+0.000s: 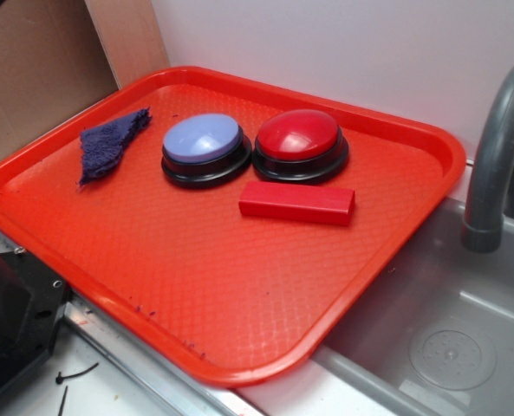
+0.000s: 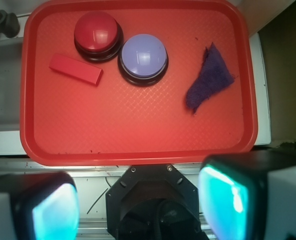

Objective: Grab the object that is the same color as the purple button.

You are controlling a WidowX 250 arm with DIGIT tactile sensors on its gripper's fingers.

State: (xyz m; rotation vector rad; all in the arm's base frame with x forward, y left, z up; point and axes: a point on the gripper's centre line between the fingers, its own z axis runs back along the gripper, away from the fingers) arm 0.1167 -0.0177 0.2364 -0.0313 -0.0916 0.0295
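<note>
The small dark purple-blue fuzzy cloth rag [image 1: 109,143] with frayed edges lies flat on the red plastic tray [image 1: 239,286] with its diamond-textured floor, and it is the only loose thing that matches the round lavender dome button [image 1: 202,139] on a black base. Taking that lavender button as the landmark: in the exterior view the rag sits to its left, near but not touching, close to the tray's far-left rim. The round red dome button [image 1: 297,134] on a black base stands just beside the lavender button on the opposite side, and the red rectangular block [image 1: 297,202] lies in front of the red one, further from the rag than anything else.

The rag looks soft, limp and very light; it will likely fold and bunch under pressure rather than resist, and it lies low against the tray, so the fingers probably need to go down almost to the floor to gather it. Its thicker, wider middle seems the best place to pinch; the narrow frayed tip could slip out or shed fibres.

In the wrist view the gripper [image 2: 140,205] hangs high above the tray's near edge, its two pale fingers [image 2: 225,197] spread wide apart and holding nothing. The rag [image 2: 209,77] shows to the right of the lavender button [image 2: 143,57] there.
</note>
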